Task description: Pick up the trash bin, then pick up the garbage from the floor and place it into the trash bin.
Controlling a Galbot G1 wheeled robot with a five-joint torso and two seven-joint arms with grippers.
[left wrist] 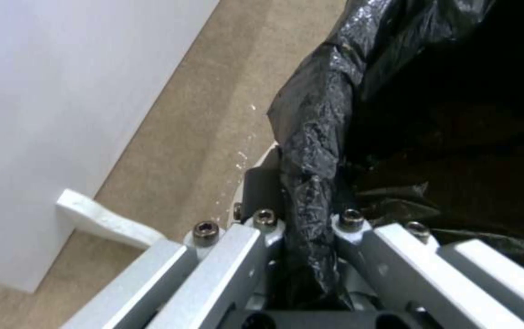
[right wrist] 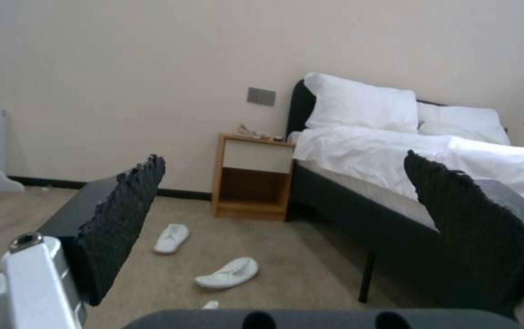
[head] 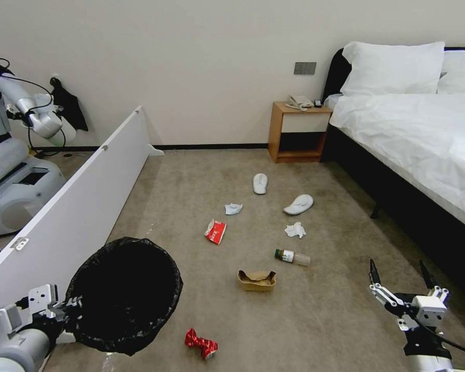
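I'm standing in a bedroom, hotel-style. Made-up bed (head: pixel 413 134) with white duvet and pillows (head: pixel 392 67) on the right, wooden nightstand (head: pixel 298 132) beside it carrying a corded phone (head: pixel 299 102), wall switch plate (head: pixel 305 67) above. Beige carpet (head: pixel 191 175), two white disposable slippers (head: pixel 260 183) on it. White partition panel (head: pixel 77 206) on my left.

Black bag (left wrist: pixel 310 183) hides the trash bin's (head: pixel 124 294) rim.
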